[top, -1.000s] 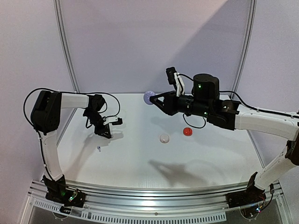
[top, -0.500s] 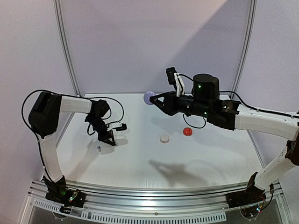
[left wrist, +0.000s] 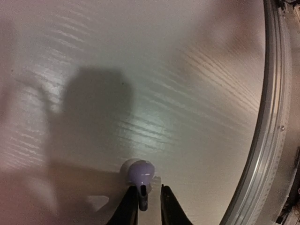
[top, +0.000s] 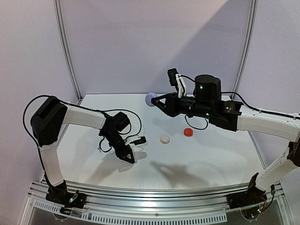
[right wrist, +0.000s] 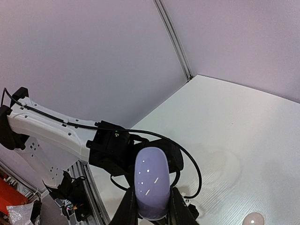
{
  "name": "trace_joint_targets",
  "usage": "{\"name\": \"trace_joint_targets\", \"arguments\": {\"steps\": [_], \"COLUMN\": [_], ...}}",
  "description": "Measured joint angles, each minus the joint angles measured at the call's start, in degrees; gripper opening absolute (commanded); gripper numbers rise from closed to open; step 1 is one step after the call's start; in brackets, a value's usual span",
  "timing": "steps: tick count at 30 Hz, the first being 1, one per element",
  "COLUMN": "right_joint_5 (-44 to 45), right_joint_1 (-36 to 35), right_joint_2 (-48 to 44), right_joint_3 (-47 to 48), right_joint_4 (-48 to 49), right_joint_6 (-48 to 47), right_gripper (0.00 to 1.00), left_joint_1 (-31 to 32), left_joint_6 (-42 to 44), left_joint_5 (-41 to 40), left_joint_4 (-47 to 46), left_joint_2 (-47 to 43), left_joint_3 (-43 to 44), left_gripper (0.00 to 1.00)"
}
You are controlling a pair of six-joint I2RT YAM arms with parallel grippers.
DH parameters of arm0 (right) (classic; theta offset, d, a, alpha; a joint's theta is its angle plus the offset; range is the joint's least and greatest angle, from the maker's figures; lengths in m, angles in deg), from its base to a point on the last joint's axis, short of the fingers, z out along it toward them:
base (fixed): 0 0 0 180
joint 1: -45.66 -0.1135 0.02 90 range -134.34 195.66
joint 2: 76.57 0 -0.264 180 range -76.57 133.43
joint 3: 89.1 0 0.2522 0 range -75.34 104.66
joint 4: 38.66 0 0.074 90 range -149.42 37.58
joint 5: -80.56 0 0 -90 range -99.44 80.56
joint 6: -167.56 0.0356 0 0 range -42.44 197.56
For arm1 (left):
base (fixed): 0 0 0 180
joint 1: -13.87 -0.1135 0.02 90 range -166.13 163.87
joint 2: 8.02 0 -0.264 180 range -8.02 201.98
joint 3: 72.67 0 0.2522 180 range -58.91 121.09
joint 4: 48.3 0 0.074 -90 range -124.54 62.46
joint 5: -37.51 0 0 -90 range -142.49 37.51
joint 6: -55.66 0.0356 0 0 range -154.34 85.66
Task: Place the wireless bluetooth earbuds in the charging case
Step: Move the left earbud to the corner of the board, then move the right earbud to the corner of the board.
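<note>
White tabletop (left wrist: 187,70) underlies left gripper (left wrist: 147,193) pinching a stemmed lilac earbud (left wrist: 138,171), right gripper (right wrist: 152,202) clamping lilac case (right wrist: 151,180).

Top external: high behind both arm bases, facing forward over the whole white wood-grain counter (top: 220,159). Left wrist: close above the counter, looking down past its jaws. Right wrist: raised, facing the white-and-black left arm (right wrist: 49,131), also seen from above.
</note>
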Motion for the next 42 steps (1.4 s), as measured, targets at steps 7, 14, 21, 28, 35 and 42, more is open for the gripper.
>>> {"name": "trace_joint_targets", "arguments": {"steps": [7, 14, 21, 28, 35, 42], "right_joint_5": [0.15, 0.70, 0.94, 0.94, 0.90, 0.24], "right_joint_1": [0.00, 0.00, 0.00, 0.00, 0.00, 0.00], "right_joint_2": [-1.77, -2.54, -2.54, -2.54, -2.54, -2.45], "right_joint_3": [-0.52, -0.61, -0.61, -0.61, -0.61, -0.39], "right_joint_4": [-1.68, -2.08, -2.12, -2.10, -2.10, -2.14], "right_joint_6": [0.00, -0.02, -0.07, -0.09, -0.11, -0.07], "right_gripper": [0.00, 0.00, 0.00, 0.00, 0.00, 0.00], "left_joint_1": [4.26, 4.70, 4.35, -3.45, -20.52, -31.30], "left_joint_6": [-4.90, -6.05, -5.95, -3.58, 8.41, 9.18], "left_joint_5": [4.24, 7.65, 8.50, 8.52, -1.79, -14.45], "left_joint_4": [-0.46, 1.92, 4.02, 6.12, 10.78, 10.84], "left_joint_2": [0.63, 1.36, 0.70, -12.26, -20.31, -19.26], "left_joint_3": [0.50, 0.70, 0.70, 0.28, -4.20, -7.23], "left_gripper": [0.35, 0.36, 0.36, 0.35, 0.54, 0.58]}}
